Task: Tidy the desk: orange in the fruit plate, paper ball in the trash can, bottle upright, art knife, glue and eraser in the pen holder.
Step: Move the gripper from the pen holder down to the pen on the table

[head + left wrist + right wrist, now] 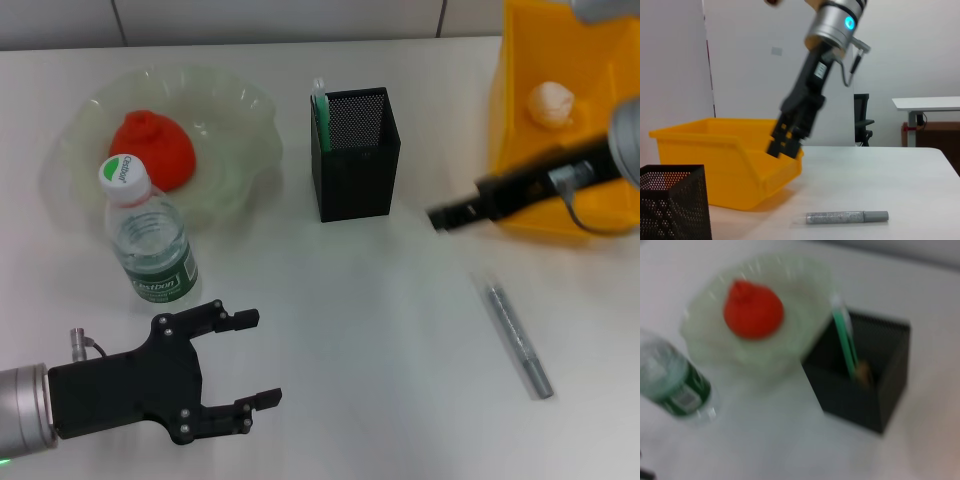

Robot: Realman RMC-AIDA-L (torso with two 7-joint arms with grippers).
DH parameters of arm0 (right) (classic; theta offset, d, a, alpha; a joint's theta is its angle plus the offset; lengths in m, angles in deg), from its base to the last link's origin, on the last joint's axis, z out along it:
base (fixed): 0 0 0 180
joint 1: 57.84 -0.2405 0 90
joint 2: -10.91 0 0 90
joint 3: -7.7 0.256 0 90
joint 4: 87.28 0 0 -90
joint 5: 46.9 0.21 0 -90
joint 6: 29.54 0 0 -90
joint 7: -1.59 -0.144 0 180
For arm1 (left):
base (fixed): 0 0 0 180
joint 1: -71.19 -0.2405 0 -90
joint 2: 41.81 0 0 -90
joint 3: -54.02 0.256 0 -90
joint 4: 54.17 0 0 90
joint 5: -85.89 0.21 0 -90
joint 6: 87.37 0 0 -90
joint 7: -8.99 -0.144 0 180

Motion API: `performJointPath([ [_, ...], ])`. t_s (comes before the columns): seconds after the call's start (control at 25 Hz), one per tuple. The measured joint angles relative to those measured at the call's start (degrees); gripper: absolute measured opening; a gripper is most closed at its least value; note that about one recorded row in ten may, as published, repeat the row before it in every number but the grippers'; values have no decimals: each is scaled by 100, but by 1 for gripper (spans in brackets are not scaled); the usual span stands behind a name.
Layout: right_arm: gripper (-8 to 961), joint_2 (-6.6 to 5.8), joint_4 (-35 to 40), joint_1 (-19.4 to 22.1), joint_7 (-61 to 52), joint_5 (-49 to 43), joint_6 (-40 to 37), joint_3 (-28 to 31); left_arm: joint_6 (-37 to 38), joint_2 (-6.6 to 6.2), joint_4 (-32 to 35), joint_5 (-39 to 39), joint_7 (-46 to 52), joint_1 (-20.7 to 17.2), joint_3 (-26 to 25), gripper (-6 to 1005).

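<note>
The art knife (pixel 518 340) is lying flat on the surface (pixel 380 300) at lower right of the head view, well apart from the pen holder (pixel 355 152). We are seeing the right pincer (pixel 445 215) hanging between them, beside the yellow trash can (pixel 520 110); its fingers are apart. The left pincer (pixel 255 358) is sitting spread apart at lower left, near the upright bottle (pixel 147 232).

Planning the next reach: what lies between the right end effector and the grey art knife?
Bare table; head view shows right end effector beside yellow trash can.
</note>
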Motion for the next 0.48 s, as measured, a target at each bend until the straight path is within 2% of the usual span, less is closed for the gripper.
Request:
performJointPath([
  [0.2, 790, 12, -284, 191, -109, -452, -146, -85, 12, 0, -13, 0, 5, 4, 0, 797],
  [0.48, 785, 8, -650, 146, -165, -787, -75, -203, 13, 0, -14, 0, 13, 5, 0, 797],
])
